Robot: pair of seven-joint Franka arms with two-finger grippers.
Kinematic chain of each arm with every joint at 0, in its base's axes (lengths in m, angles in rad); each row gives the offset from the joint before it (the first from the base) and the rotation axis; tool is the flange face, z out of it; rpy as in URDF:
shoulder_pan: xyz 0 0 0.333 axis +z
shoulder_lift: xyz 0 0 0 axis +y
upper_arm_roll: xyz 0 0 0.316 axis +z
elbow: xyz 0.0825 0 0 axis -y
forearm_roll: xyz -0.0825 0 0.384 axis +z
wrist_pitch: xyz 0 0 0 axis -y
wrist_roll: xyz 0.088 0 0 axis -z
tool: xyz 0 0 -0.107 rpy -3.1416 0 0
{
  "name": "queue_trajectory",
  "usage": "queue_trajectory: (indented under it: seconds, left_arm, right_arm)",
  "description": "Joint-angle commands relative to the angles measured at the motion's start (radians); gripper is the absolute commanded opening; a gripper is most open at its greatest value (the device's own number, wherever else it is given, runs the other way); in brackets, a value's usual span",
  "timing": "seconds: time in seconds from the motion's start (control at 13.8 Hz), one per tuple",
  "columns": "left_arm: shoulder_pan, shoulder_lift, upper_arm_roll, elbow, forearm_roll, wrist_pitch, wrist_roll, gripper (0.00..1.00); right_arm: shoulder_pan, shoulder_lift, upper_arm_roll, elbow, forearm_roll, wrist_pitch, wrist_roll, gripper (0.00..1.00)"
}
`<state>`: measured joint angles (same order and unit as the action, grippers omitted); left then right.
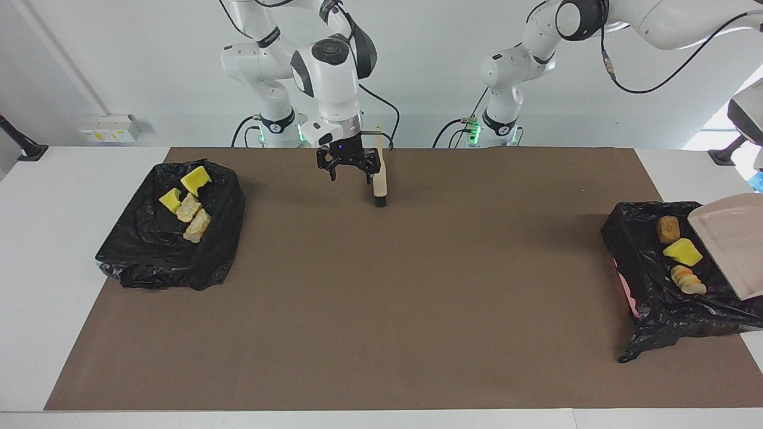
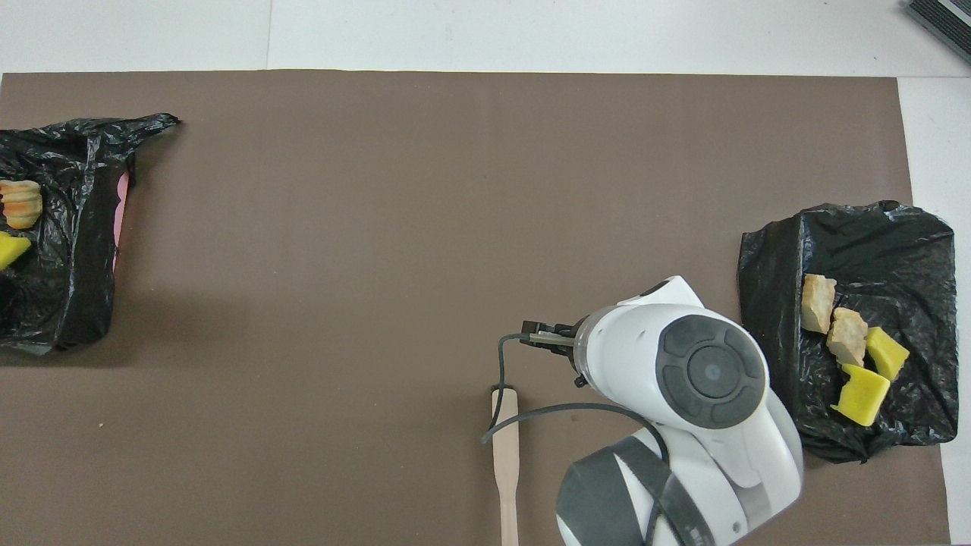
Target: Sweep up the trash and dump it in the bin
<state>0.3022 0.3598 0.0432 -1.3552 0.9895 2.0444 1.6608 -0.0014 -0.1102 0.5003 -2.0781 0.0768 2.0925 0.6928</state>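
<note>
Fingers of the right gripper (image 1: 350, 173) stand spread apart and hold nothing. In the facing view they hang well above the mat (image 1: 381, 310), just beside the brush (image 1: 380, 186), which lies on the mat close to the robots with its bristles pointing away from them. At the left arm's end of the tabletop (image 1: 36, 250), the dustpan (image 1: 732, 250) tilts over the left arm's bin (image 1: 632, 238). The picture's edge cuts off the pan, so its handle and the left gripper are out of sight. The left fingers are clenched, but on what cannot be told. In this bin lie a bread piece (image 1: 667, 229), a yellow sponge (image 1: 683, 251) and a pastry (image 1: 687, 280). The right arm's bin (image 1: 149, 262) holds four pieces (image 1: 189, 208), two of sponge and two of bread.

From overhead, the right arm's white body covers most of the right gripper, so only a dark part of it can be seen there. The brush shows as a bare handle that runs off the bottom edge. The left arm's bin is cut by the side edge, with only the pastry and a corner of the sponge showing; the bread piece and the dustpan do not appear. The right arm's bin and its four pieces show whole.
</note>
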Motion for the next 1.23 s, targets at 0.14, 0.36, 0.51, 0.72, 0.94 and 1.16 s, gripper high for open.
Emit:
queue_trajectory:
  seconds: [0.14,0.36,0.51,0.72,0.94,1.16]
  left_arm:
    - [-0.015,-0.079,-0.002,-0.044,-0.056,-0.039,-0.004,0.00]
    - [-0.043,-0.085,0.000,-0.047,-0.320,-0.114,-0.035,0.00]
    - [-0.043,-0.096,-0.002,-0.079,-0.457,-0.124,-0.088,0.00]
    - [-0.054,-0.171,-0.003,-0.223,-0.632,-0.107,-0.243,0.00]
    - [-0.136,-0.229,-0.003,-0.352,-0.693,-0.098,-0.501,0.00]
    - [-0.231,-0.253,-0.005,-0.427,-0.756,-0.110,-0.767,0.00]
  right_arm:
    - [-0.026,0.012,0.009,0.110,-0.020,-0.075,-0.019,1.00]
    - [-0.046,0.006,-0.017,0.200,-0.019,-0.195,-0.064,1.00]
    - [-0.075,0.003,-0.031,0.260,-0.020,-0.270,-0.105,1.00]
    - [-0.100,0.003,-0.078,0.306,-0.020,-0.334,-0.229,1.00]
    - [-0.068,0.003,-0.184,0.354,-0.022,-0.400,-0.292,1.00]
    - [0.055,-0.003,-0.398,0.406,-0.023,-0.472,-0.416,1.00]
